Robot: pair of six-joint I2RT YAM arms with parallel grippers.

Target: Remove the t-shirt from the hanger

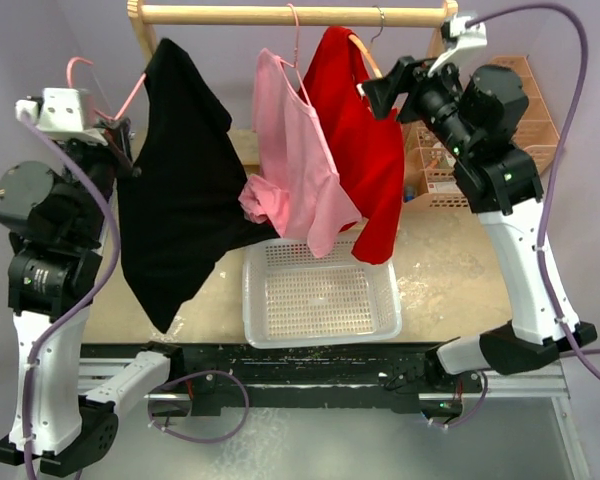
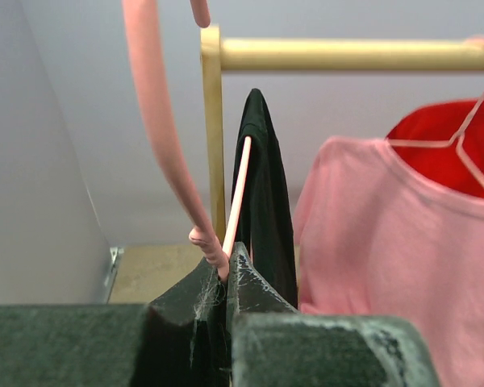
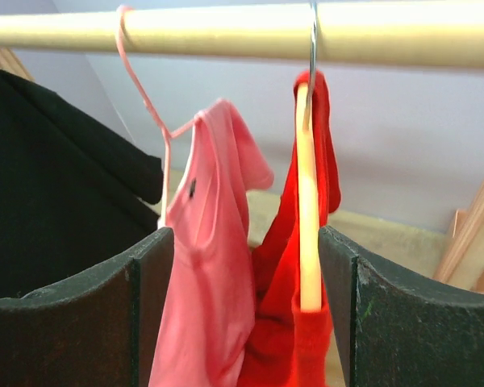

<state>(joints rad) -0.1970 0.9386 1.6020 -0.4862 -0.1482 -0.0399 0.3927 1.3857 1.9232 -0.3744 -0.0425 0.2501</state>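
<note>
A black t-shirt (image 1: 180, 200) hangs on a pink hanger (image 1: 130, 95) that is off the rod, at the left. My left gripper (image 1: 115, 128) is shut on the hanger's wire just below the hook. In the left wrist view the pink hanger (image 2: 165, 145) rises from the shut left gripper (image 2: 224, 274), with the black t-shirt (image 2: 266, 201) draped behind. My right gripper (image 1: 375, 95) stands open beside the shoulder of a red shirt (image 1: 365, 150). In the right wrist view the right gripper (image 3: 246, 234) frames the red shirt (image 3: 306, 339) and its wooden hanger (image 3: 308, 226), holding nothing.
A pink shirt (image 1: 300, 170) on a thin pink hanger hangs from the wooden rod (image 1: 290, 15) between the black and red ones. Below them on the table sits a white mesh basket (image 1: 248, 300). A wooden crate (image 1: 540, 110) stands at the back right.
</note>
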